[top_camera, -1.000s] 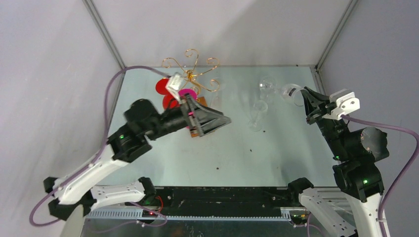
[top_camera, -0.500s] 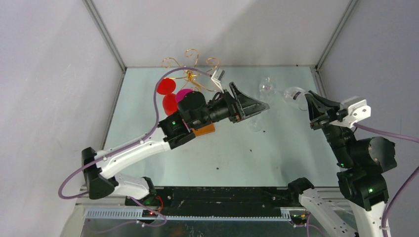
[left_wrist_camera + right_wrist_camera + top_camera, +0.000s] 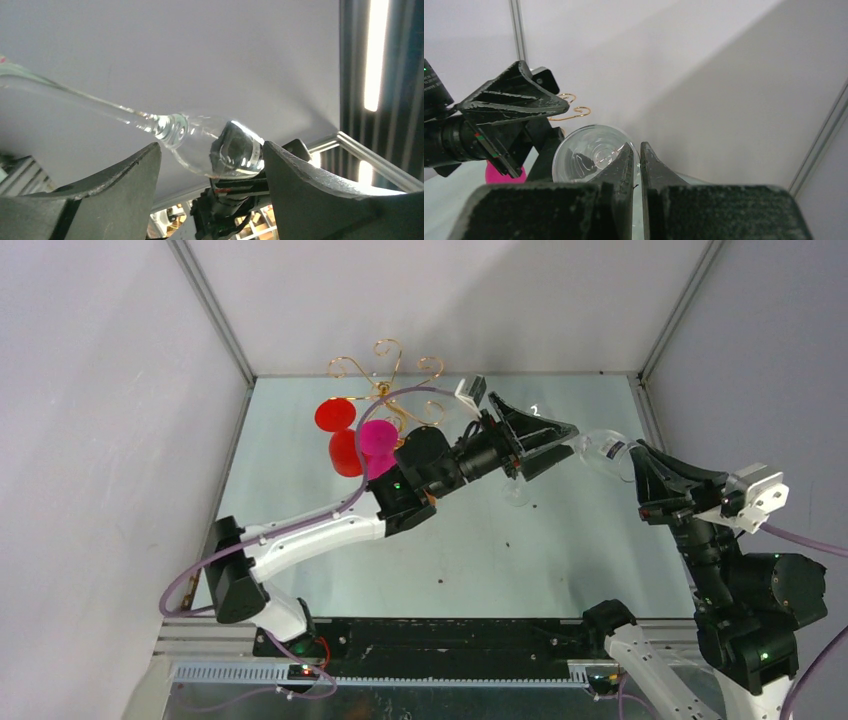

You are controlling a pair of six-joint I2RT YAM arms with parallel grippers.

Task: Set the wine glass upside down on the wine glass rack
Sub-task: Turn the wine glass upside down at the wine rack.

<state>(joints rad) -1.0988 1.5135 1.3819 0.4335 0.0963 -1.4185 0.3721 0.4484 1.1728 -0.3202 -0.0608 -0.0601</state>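
Observation:
My right gripper point(image 3: 642, 462) is shut on the rim of a clear wine glass point(image 3: 603, 451) and holds it on its side above the table, stem pointing left. In the right wrist view the fingertips point(image 3: 630, 152) pinch the rim of the glass point(image 3: 584, 155). My left gripper point(image 3: 563, 438) is open, with its jaws on either side of the glass's stem end and not touching it. The left wrist view shows the bowl point(image 3: 207, 147) between the open fingers point(image 3: 125, 172). The gold wire rack point(image 3: 385, 380) stands at the back left. Its wooden base is hidden by my left arm.
A red glass point(image 3: 336, 416) and a pink one point(image 3: 378, 437) hang at the rack. Another clear glass point(image 3: 517, 492) stands on the table under my left gripper. The enclosure walls close in at the back and on both sides.
My left arm has swung right from the rack, its open gripper now around the held glass. My right gripper has drawn back to the right and nearer, still holding the glass.

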